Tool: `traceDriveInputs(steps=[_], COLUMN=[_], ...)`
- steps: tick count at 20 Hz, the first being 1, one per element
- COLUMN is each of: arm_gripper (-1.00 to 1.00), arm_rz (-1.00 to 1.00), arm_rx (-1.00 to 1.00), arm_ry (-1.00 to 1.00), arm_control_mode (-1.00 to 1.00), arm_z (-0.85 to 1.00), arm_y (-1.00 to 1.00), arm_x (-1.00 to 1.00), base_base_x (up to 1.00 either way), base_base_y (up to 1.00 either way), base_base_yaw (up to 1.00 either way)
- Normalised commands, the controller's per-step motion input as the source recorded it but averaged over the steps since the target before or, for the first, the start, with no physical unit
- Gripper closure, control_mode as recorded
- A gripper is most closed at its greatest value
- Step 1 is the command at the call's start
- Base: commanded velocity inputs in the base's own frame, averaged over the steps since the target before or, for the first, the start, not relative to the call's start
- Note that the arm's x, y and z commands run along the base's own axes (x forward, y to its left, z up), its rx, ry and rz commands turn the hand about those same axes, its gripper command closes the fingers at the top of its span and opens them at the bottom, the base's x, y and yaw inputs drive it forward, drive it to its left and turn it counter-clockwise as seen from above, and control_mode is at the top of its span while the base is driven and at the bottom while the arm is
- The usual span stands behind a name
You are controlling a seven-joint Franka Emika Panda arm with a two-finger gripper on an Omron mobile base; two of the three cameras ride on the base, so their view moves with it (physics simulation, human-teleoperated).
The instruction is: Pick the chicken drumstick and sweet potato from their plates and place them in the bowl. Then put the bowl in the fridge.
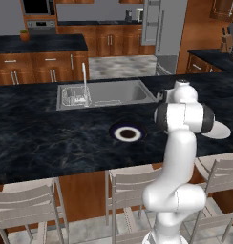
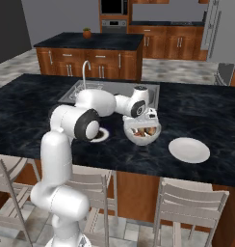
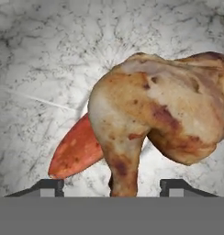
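Observation:
The pale grey-white bowl (image 2: 142, 134) stands on the dark counter, right of the black-rimmed plate (image 2: 100, 135), which shows bare (image 1: 127, 134). My gripper (image 2: 149, 117) hangs just above the bowl. In the hand view the browned chicken drumstick (image 3: 159, 114) lies inside the bowl (image 3: 40, 69), resting over the orange sweet potato (image 3: 75, 151). My gripper (image 3: 111, 186) is open; its fingertips (image 3: 49, 186) stand wide apart on either side of the drumstick's thin end, not touching it. The steel fridge (image 1: 159, 28) stands far behind the counter.
A flat white plate (image 2: 189, 150) lies on the counter right of the bowl. A steel sink (image 1: 104, 93) with a tall tap is set into the counter behind the plates. Grey chairs (image 1: 132, 183) line the counter's near edge. A second island stands further back.

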Motion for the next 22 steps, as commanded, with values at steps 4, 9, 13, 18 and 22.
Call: traceDriveInputs(steps=[4,9,13,18,22], arm_gripper=[-1.0,-1.0,-1.0,-1.0,-1.0], arm_rz=[0.0,0.0,0.0,-0.01,-0.05], arm_rx=[0.0,0.0,0.0,0.0,0.0], arm_ry=[-0.21,-0.21,-0.19,-0.11,0.0], arm_control_mode=[-1.0,-1.0,-1.0,-1.0,-1.0], arm_z=[0.16,0.33,0.4,0.34,0.19], arm_y=[0.23,0.22,0.22,0.12,0.19], arm_x=[-0.15,-0.22,-0.39,-0.39,-0.26], base_base_x=[0.0,0.0,0.0,0.0,0.0], base_base_y=[0.0,0.0,0.0,0.0,0.0], base_base_yaw=[0.0,0.0,0.0,0.0,0.0])
